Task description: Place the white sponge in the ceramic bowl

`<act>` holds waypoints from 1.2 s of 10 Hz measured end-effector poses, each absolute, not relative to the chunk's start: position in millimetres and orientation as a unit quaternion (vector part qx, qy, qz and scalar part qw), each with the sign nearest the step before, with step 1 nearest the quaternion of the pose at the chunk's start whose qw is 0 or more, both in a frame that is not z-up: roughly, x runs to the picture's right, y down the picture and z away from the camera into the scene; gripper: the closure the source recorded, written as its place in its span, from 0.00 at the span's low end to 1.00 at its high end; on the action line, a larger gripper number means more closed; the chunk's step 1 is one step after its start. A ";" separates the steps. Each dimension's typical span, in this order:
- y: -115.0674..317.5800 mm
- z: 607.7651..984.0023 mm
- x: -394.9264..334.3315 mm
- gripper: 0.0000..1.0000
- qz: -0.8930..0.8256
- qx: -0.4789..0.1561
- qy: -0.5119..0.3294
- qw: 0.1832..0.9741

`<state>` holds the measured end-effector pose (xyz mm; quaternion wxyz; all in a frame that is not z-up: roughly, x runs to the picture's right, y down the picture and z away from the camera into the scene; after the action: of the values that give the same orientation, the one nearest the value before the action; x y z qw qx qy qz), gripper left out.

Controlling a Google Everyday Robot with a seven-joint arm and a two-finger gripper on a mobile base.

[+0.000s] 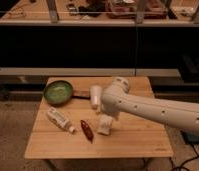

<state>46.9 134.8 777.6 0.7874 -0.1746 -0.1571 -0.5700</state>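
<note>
The white sponge (105, 125) lies flat on the wooden table (133, 142), near the middle. The ceramic bowl (58, 92), green inside with a dark rim and a brownish stub at its right, sits at the table's back left. My white arm reaches in from the right. The gripper (111, 117) is at its end, right above the sponge's far edge and mostly hidden behind the arm's wrist.
An upright white cup (95, 96) stands just right of the bowl's stub, close to the arm. A white tube-shaped bottle (60, 120) lies at the left. A dark reddish-brown oblong item (86, 130) lies left of the sponge. A dark shelf unit stands behind the table.
</note>
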 end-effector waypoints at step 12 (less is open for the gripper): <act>165.3 843.7 50.7 0.35 -0.572 -0.201 -0.184 0.774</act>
<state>50.7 165.3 843.7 0.7737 -0.2005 -0.1844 -0.5719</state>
